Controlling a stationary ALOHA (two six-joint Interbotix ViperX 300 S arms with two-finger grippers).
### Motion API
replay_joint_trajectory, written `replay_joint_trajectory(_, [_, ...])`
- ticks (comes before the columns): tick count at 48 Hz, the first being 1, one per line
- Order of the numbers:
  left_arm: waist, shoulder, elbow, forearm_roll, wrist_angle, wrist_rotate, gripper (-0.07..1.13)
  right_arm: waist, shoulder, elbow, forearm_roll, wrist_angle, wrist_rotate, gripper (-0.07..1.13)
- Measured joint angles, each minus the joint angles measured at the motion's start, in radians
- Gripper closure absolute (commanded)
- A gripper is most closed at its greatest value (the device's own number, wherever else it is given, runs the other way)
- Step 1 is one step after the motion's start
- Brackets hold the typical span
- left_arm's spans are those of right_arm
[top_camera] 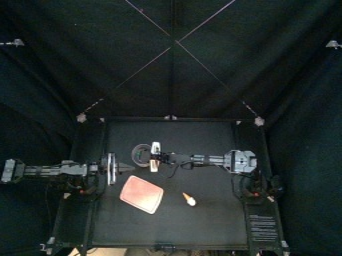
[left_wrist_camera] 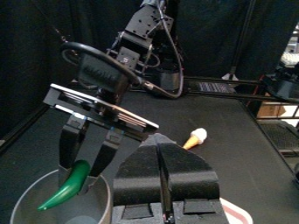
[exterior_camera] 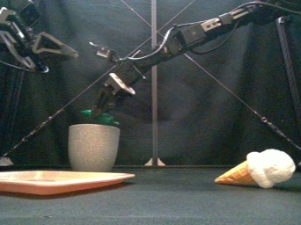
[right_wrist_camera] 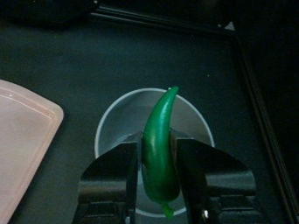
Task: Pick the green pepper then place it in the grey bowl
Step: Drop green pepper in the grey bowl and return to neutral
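Top view: your right gripper (top_camera: pixel 152 153) is over the grey bowl (top_camera: pixel 136 152), reaching past the middle. The left arm rests on its own side.

Front view: the green pepper (exterior_camera: pixel 101 115) hangs below the right fingertips, its lower end at the bowl's rim. You're on the placing step, I'd say. The pick looks done, the release isn't.

Left wrist view: the right fingers (left_wrist_camera: pixel 73 144) are clamped on the pepper's upper part, and its curved body runs down from them into the bowl's mouth. The left gripper (left_wrist_camera: pixel 163 171) has its own fingers together, with only a thin seam between them.

Right wrist view: the pepper lies lengthwise between the fingers, its tip past the fingertips and over the far rim of the bowl.

Next move, as I judge it: spread the fingers — perhaps after a slight descent — so the long curved pepper drops in rather than catching the rim.
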Motion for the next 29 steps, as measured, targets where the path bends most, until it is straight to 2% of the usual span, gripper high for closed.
replay_joint_trajectory(11, [0.000,-0.002,0.005,0.003,0.000,0.002,0.97,-0.002,0.023,-0.018,0.021,0.008,0.000,0.28])
replay_joint_trajectory(29, [0.000,0.000,0.006,0.000,-0.002,0.002,0.97,-0.002,0.023,-0.017,0.025,0.008,-0.002,0.27])
